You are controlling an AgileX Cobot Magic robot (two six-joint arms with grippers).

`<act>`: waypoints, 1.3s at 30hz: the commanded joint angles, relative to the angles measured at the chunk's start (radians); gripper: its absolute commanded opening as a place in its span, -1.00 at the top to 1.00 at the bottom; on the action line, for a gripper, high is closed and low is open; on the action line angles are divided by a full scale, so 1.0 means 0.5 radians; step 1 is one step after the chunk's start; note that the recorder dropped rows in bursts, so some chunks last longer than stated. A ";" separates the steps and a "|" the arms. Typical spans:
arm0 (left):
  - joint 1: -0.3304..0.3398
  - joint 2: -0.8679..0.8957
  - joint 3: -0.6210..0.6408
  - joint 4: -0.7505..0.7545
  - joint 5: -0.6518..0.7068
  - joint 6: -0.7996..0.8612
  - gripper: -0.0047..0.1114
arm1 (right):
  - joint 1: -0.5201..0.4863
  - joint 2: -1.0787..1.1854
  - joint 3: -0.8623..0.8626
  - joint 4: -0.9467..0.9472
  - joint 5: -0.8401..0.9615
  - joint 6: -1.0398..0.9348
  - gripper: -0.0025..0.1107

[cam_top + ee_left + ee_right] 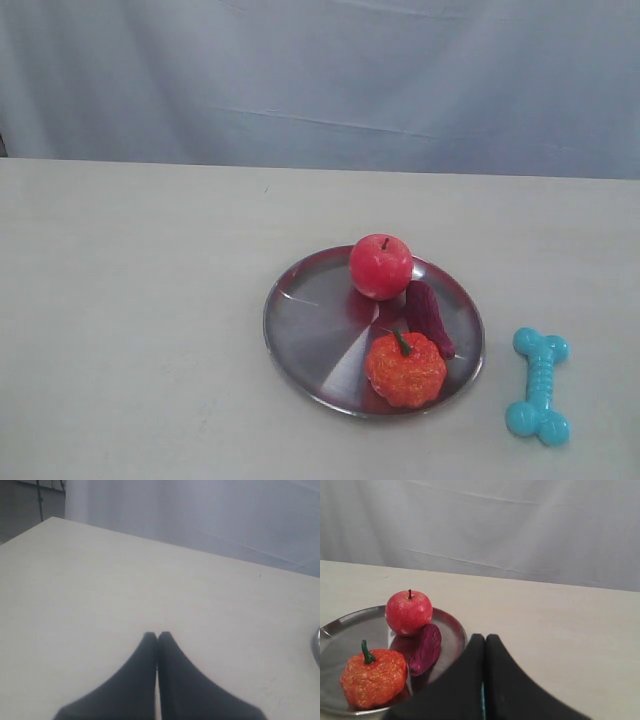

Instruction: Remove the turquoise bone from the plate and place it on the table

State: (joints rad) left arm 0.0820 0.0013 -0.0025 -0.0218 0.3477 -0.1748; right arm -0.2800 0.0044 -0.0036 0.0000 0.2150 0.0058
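The turquoise bone [539, 386], the only one, lies on the table [130, 330] just right of the plate [310, 330], not touching it. It is bright, with a ribbed shaft and two-lobed knobby ends. The single silver plate holds one red apple [380, 266], one orange pumpkin [405, 369] and one dark purple oblong piece [428, 317]. Both the left gripper [157, 635] and the right gripper [485, 637] are clenched, empty.

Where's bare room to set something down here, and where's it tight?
Widest free patch: the table left of the plate. Also the strip between plate and curtain. The plate's left half is bare. Crowded: its right half, with apple, purple vegetable and pumpkin; narrow gap to the bone.
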 commanded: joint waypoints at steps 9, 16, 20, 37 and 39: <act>-0.010 -0.003 0.005 -0.008 -0.010 -0.008 0.92 | 0.008 -0.009 0.007 -0.026 0.268 0.030 0.96; -0.010 -0.003 0.005 -0.008 -0.010 -0.008 0.92 | 0.008 -0.009 0.007 -0.015 0.268 0.033 0.96; -0.010 -0.003 0.005 -0.008 -0.010 -0.008 0.92 | 0.008 -0.009 0.007 0.000 0.268 0.033 0.96; -0.010 -0.003 0.005 -0.008 -0.010 -0.008 0.92 | 0.008 -0.009 0.007 0.000 0.264 0.054 0.96; -0.010 -0.003 0.005 -0.008 -0.010 -0.008 0.92 | 0.008 -0.009 0.007 0.000 0.264 0.054 0.96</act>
State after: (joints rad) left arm 0.0820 0.0013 -0.0025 -0.0218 0.3477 -0.1748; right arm -0.2800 0.0044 -0.0012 0.0000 0.3502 0.0289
